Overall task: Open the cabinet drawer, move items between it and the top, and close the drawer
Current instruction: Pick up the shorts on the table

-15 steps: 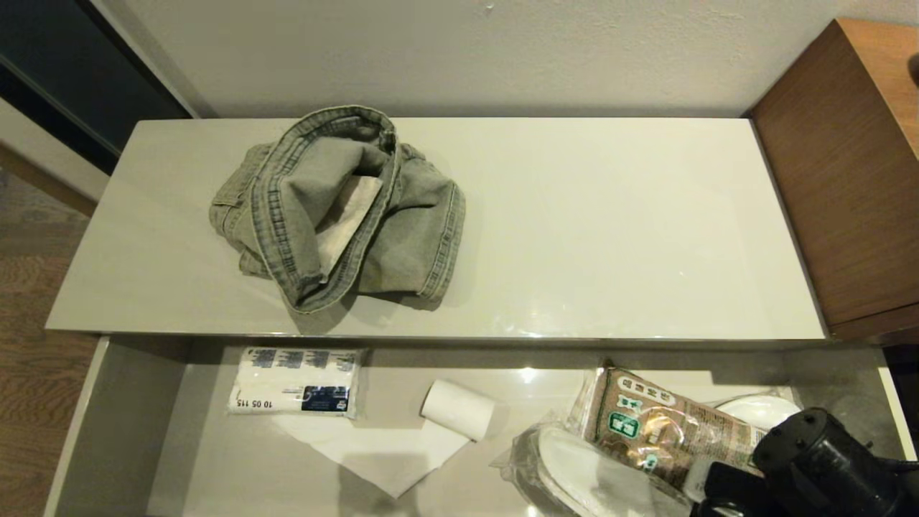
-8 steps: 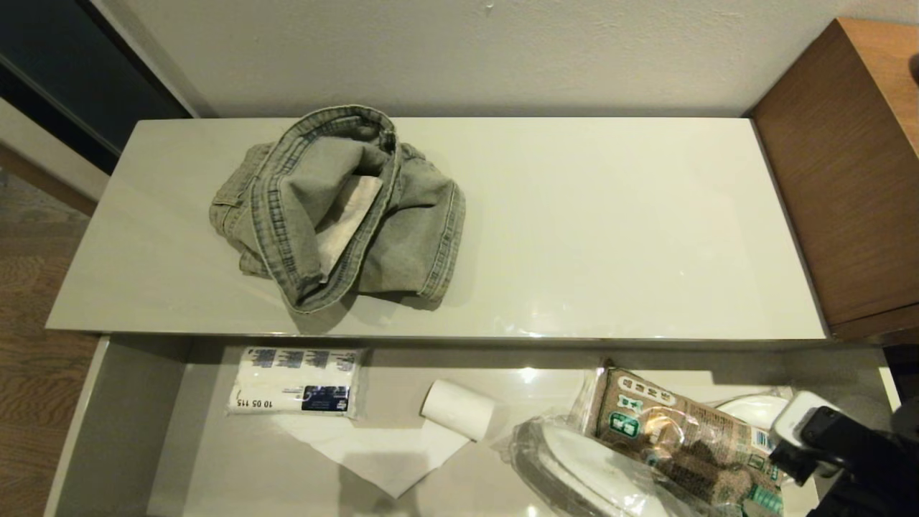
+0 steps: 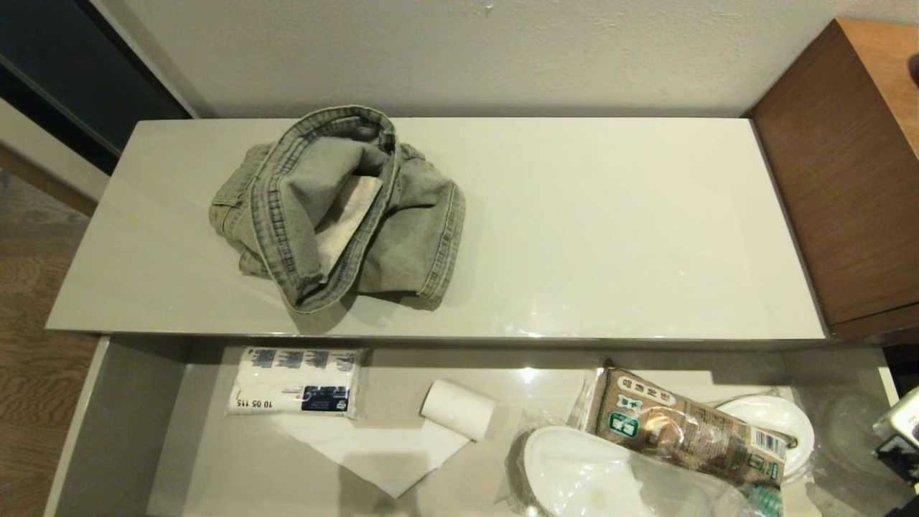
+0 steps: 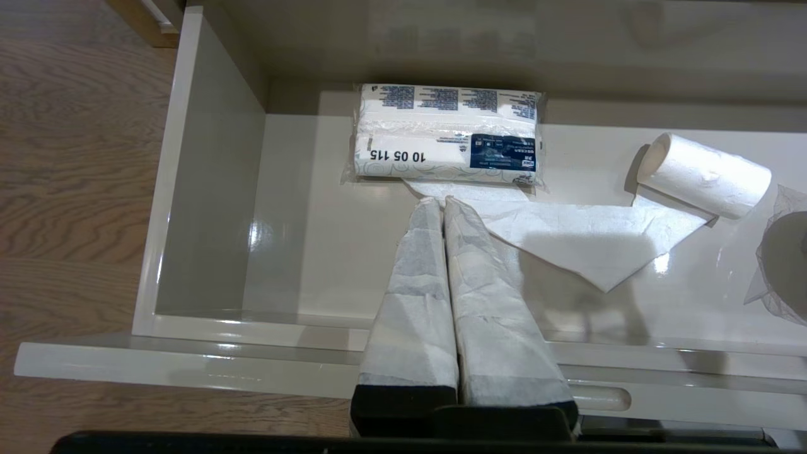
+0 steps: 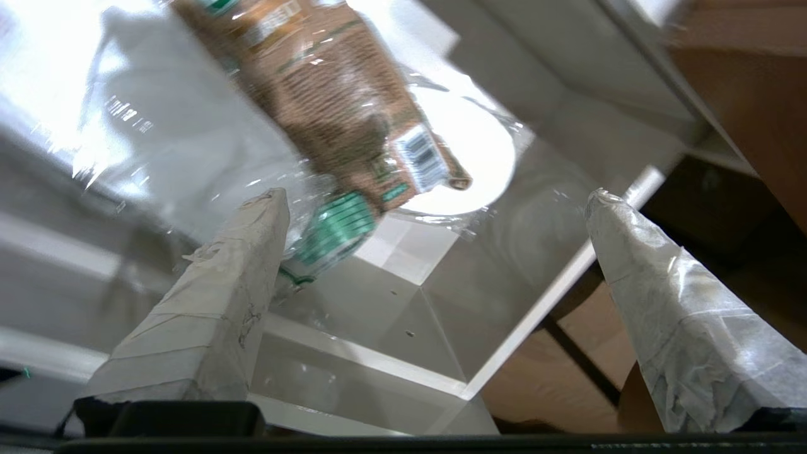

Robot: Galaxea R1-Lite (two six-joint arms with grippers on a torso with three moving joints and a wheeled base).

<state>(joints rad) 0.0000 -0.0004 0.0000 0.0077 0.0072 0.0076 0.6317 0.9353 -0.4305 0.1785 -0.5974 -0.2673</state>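
The cabinet drawer (image 3: 115, 431) stands pulled out below the top (image 3: 610, 230). A crumpled grey-green denim garment (image 3: 337, 208) lies on the left half of the top. The white slippers (image 3: 574, 467) in clear wrap lie at the drawer's right end, with a brown packet (image 3: 682, 431) across them. My right gripper (image 5: 435, 195) hangs open and empty above the drawer's front right corner, just right of the packet. Part of that arm (image 3: 899, 434) shows at the head view's right edge. My left gripper (image 4: 438, 200) is shut on nothing, above the drawer front near the tissue pack.
A wrapped tissue pack (image 3: 294, 391) and a small paper roll (image 3: 457, 408) with a loose sheet lie in the drawer's left and middle. A brown wooden desk (image 3: 854, 165) stands against the cabinet's right end. Wood floor (image 3: 29, 373) lies to the left.
My right arm has pulled back to the right edge of the head view and its jaws have spread wider. The slippers and packet are uncovered, and the near slipper has settled flat.
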